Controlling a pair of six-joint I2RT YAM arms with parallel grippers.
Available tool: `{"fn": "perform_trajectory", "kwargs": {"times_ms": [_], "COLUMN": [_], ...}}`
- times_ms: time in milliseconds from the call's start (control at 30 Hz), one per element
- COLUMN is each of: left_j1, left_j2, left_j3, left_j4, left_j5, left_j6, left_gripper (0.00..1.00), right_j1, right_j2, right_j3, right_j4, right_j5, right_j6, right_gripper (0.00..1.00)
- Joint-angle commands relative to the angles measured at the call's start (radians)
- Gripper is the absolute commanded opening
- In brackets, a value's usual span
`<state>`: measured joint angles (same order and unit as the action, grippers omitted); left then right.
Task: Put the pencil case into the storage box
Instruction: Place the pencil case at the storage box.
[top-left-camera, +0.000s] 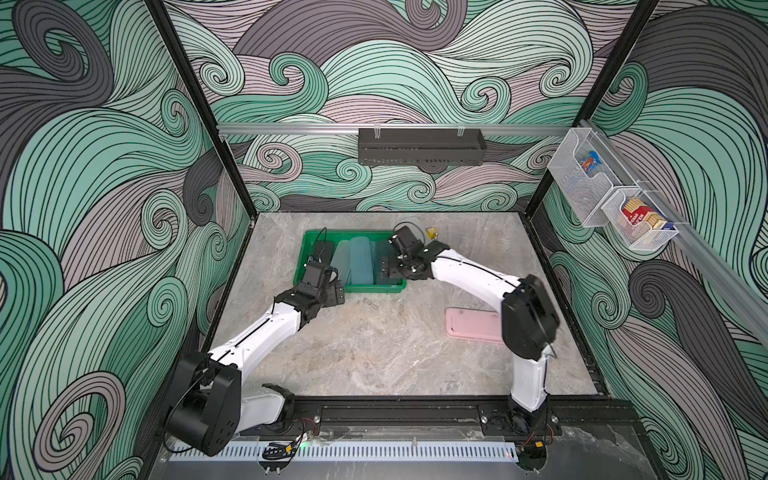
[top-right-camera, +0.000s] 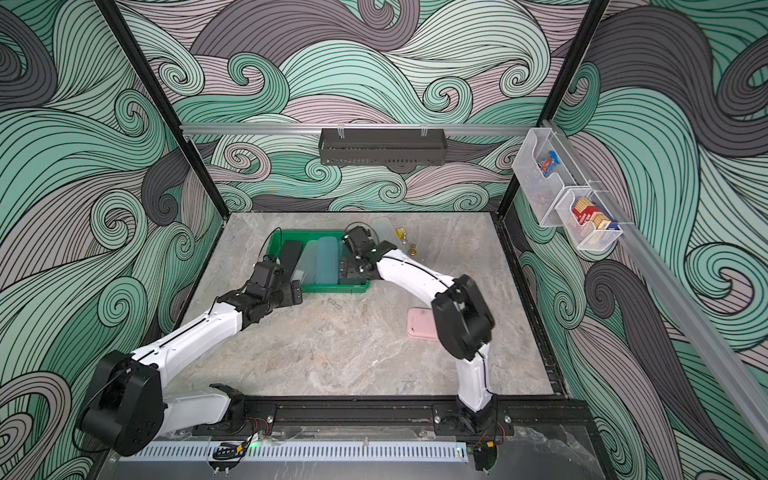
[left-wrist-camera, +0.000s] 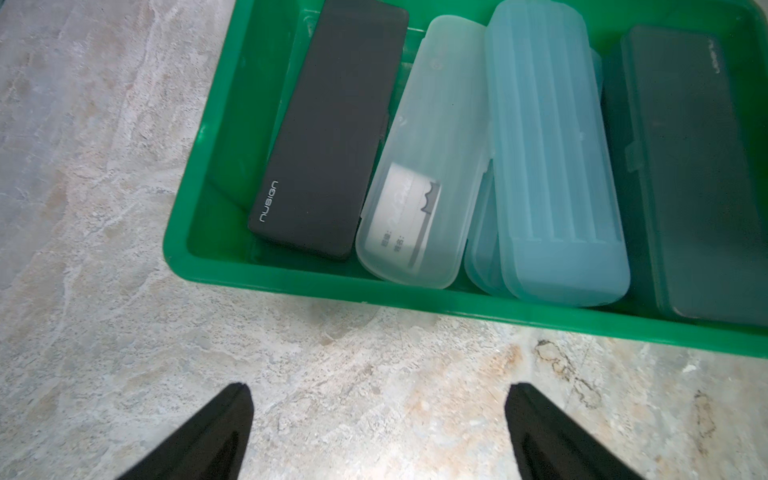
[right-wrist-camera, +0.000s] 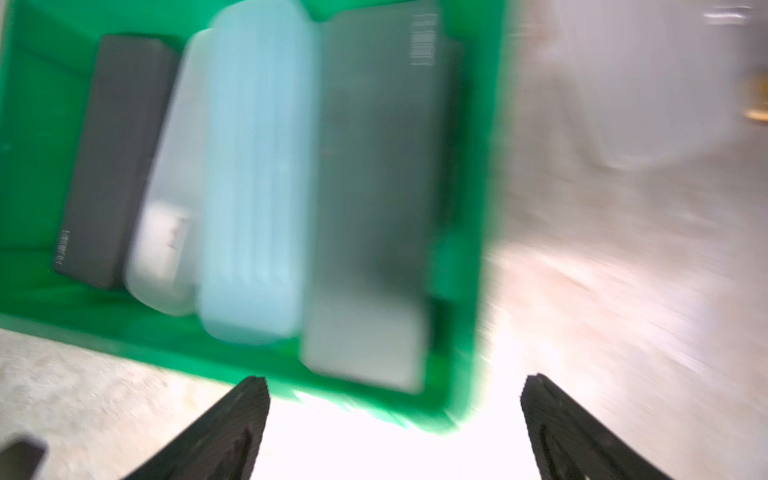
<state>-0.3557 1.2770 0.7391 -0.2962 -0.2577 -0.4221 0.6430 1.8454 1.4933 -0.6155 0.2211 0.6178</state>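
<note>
The green storage box (top-left-camera: 353, 289) (top-right-camera: 332, 289) sits at the back of the table. Several pencil cases lie side by side in it: a black one (left-wrist-camera: 332, 129), a frosted clear one (left-wrist-camera: 419, 166), a light blue one (left-wrist-camera: 552, 158) and a dark grey one (left-wrist-camera: 698, 166). A pink pencil case (top-left-camera: 471, 326) (top-right-camera: 419, 322) lies flat on the table at the right, partly hidden behind my right arm. My left gripper (top-left-camera: 337, 292) (left-wrist-camera: 376, 388) is open and empty over the table by the box's near left corner. My right gripper (top-left-camera: 384, 268) (right-wrist-camera: 395, 380) is open and empty over the box's near right corner.
A black perforated trough (top-left-camera: 422, 147) hangs on the back rail. Two white wire baskets (top-left-camera: 590, 178) with packets hang on the right wall. Small yellow objects (top-right-camera: 401, 232) and a clear container (top-right-camera: 384, 226) stand beside the box's right end.
</note>
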Motion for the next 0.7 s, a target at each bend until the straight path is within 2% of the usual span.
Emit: {"fn": "perform_trajectory", "kwargs": {"times_ms": [0,100,233,400,667], "left_j1": [0.006,0.005,0.006,0.013,0.067], "left_j2": [0.037,0.086,0.202,0.381,0.704], "left_j3": [0.067,0.133,0.279,0.494,0.81], "left_j4": [-0.036,-0.066,-0.105,-0.187,-0.308], "left_j5": [0.028,0.01,-0.045,-0.1,-0.188], "left_j6": [0.007,0.001,0.016,0.047,0.102], "left_gripper": [0.99,0.99,0.99,0.99,0.99], "right_j1": [-0.121,-0.199,-0.291,-0.367,-0.385], "right_j2": [-0.205,-0.343,-0.419,-0.423,-0.407], "right_j3": [-0.183,-0.324,-0.425,-0.473,-0.516], "right_j4": [-0.016,-0.017,-0.016,-0.014,0.049], "right_j5": [0.038,0.038,-0.001,-0.058,-0.115], "right_j6": [-0.037,-0.069,-0.123,-0.205,-0.275], "right_gripper": [0.99,0.99,0.99,0.99,0.99]}}
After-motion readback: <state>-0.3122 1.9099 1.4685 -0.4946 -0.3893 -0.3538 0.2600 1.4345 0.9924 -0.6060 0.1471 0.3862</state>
